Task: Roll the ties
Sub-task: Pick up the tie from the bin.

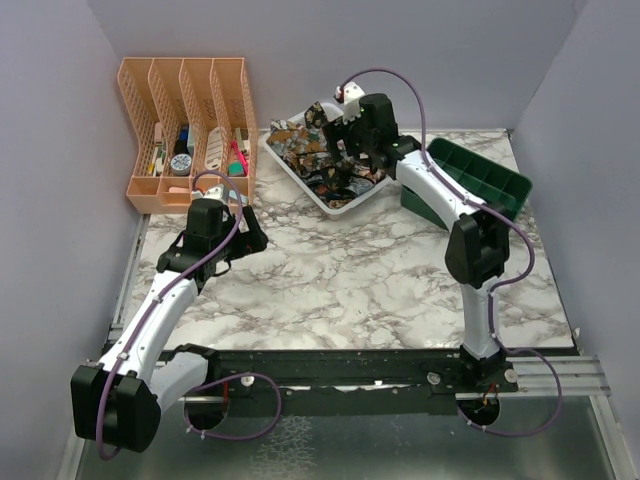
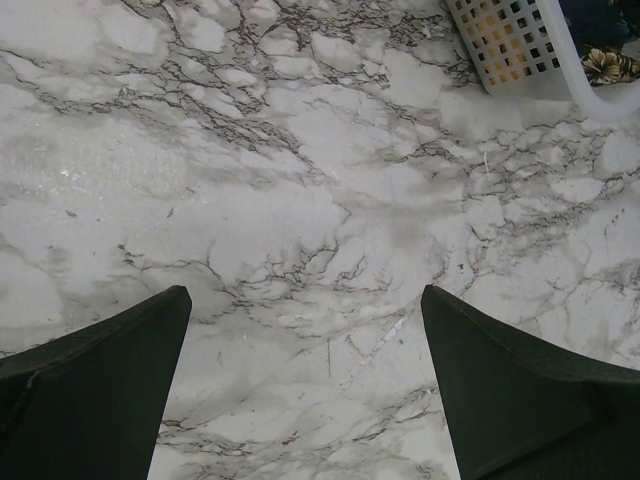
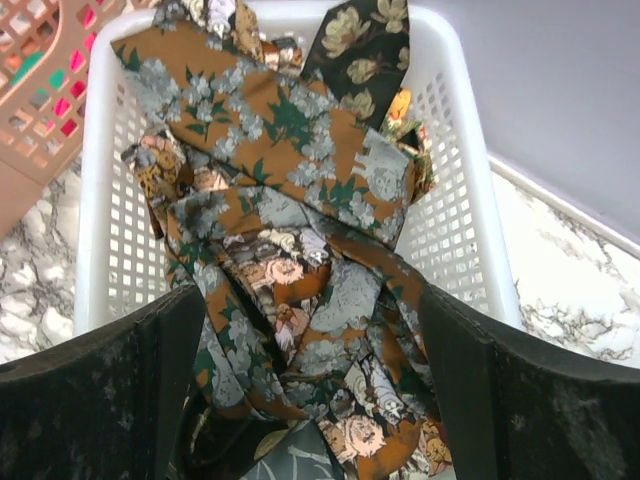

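A white basket [image 3: 100,200] at the far side of the marble counter [image 1: 350,280] holds the ties [image 3: 290,250] in a crumpled heap. The right fingers [image 3: 100,400] stand spread wide just over the heap, with fabric below them. The left fingers [image 2: 80,380] gape above the counter, well apart from the ties.

Left arm [image 1: 150,310] stretched forward from its base, forearm low, wrist bent downward. Left gripper [image 2: 305,300] faces down, jaws spread wide. Right arm [image 1: 470,250] reaches far forward, elbow raised. Right gripper [image 3: 310,295] tilted down, jaws standing wide apart.
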`<action>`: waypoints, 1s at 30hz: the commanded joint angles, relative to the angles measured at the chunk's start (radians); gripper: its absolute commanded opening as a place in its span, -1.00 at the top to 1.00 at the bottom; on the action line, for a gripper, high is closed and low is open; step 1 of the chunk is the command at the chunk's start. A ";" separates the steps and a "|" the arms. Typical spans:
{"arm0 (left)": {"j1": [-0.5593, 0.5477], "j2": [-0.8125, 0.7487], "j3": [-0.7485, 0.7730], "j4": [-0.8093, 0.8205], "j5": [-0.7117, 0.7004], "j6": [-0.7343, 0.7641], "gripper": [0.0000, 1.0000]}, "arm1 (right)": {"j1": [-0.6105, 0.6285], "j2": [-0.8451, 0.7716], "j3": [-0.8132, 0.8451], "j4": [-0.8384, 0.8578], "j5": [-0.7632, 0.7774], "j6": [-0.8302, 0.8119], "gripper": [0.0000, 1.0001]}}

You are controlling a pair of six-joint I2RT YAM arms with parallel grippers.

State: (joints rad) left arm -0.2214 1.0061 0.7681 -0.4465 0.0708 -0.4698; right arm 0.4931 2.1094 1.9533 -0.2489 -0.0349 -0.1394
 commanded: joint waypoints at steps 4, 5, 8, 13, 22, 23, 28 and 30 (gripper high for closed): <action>0.007 -0.018 -0.003 -0.009 0.002 0.001 -0.98 | -0.026 0.041 0.005 -0.154 -0.093 -0.019 -0.86; 0.007 -0.019 -0.003 -0.010 0.003 0.002 -0.98 | -0.029 0.034 -0.009 -0.152 -0.106 -0.028 -0.85; 0.007 -0.020 -0.002 -0.012 0.004 0.003 -0.98 | -0.036 0.018 -0.052 -0.135 -0.106 -0.036 -0.83; 0.007 -0.018 -0.001 -0.014 0.009 0.003 -0.98 | -0.062 0.054 -0.023 -0.139 -0.028 -0.025 -0.74; 0.007 -0.022 -0.007 -0.020 0.004 0.003 -0.98 | -0.122 0.115 0.027 -0.159 -0.026 0.028 -0.78; 0.006 -0.018 -0.007 -0.019 0.004 0.002 -0.98 | -0.122 0.120 0.036 -0.163 -0.029 0.025 -0.81; 0.006 -0.004 0.001 -0.018 0.007 0.003 -0.98 | -0.129 0.153 0.089 -0.190 -0.061 0.026 -0.88; 0.007 -0.001 0.002 -0.018 0.007 0.002 -0.98 | -0.131 0.166 0.109 -0.206 -0.075 0.027 -0.90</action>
State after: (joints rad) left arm -0.2214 1.0042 0.7681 -0.4561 0.0711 -0.4698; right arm 0.3603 2.2364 2.0029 -0.4023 -0.0891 -0.1204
